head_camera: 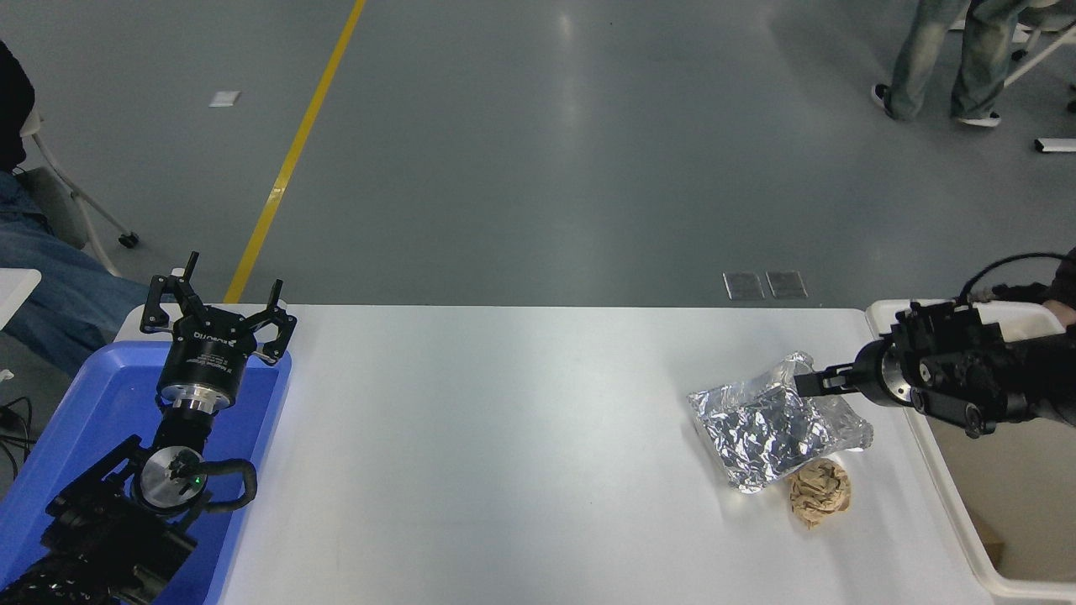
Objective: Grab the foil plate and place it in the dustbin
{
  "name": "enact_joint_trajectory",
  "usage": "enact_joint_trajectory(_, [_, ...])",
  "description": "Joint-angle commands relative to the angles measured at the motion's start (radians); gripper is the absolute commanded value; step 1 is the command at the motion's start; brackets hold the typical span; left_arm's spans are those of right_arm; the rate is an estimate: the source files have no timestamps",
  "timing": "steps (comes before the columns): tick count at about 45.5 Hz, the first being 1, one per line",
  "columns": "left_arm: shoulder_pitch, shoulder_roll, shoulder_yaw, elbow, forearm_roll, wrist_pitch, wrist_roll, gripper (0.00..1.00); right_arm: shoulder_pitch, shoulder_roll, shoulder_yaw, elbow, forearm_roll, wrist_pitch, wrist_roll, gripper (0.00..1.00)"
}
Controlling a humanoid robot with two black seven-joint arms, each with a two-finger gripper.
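Observation:
The foil plate point(769, 428) is a shiny, wrinkled silver tray lying on the white table point(504, 437) at the right. My right gripper point(800, 384) comes in from the right edge, pointing left. Its fingers are pinched together on the plate's far right rim, where the foil stands up a little. The dustbin point(935, 458) is a cream-white bin just right of the table, under my right arm; only its left part shows. My left gripper point(220, 304) is parked open and empty over the blue tray at the lower left.
A small brown paper ball point(820, 494) lies against the plate's near right corner. A blue flat tray point(76, 420) sits at the table's left end. A person's legs point(950, 59) stand far back at the top right, and a seated person is at the left edge.

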State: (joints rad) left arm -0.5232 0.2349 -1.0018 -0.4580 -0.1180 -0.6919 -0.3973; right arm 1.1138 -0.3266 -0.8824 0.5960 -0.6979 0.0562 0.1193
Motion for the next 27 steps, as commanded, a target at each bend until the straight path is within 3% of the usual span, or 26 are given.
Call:
enact_joint_trajectory(1, [0.0,0.001,0.0,0.001,0.0,0.0,0.0,1.0,-0.149,0.055,0.086,-0.127,-0.005,-0.049,-0.001,0.92])
enact_joint_trajectory(6, [0.0,0.0,0.0,0.001,0.0,0.0,0.0,1.0,-0.19,0.08,0.091,-0.166,-0.005,-0.049,-0.003,0.7])
enact_joint_trajectory(10, [0.0,0.0,0.0,0.001,0.0,0.0,0.0,1.0,-0.206,0.086,0.106,-0.182,-0.005,-0.05,-0.006,0.33])
enact_joint_trajectory(15, [0.0,0.001,0.0,-0.001,0.0,0.002,0.0,1.0,-0.206,0.084,0.134,-0.186,-0.005,-0.049,-0.01,0.16])
enact_joint_trajectory(16, [-0.001,0.001,0.0,-0.001,0.0,0.002,0.0,1.0,-0.206,0.081,0.14,-0.186,-0.005,-0.049,-0.01,0.11])
enact_joint_trajectory(17, [0.0,0.001,0.0,0.001,0.0,0.0,0.0,1.0,-0.206,0.08,0.145,-0.188,-0.005,-0.049,-0.01,0.0])
enact_joint_trajectory(27, [0.0,0.001,0.0,0.001,0.0,0.002,0.0,1.0,-0.167,0.058,0.145,-0.168,-0.003,-0.035,0.0,0.0])
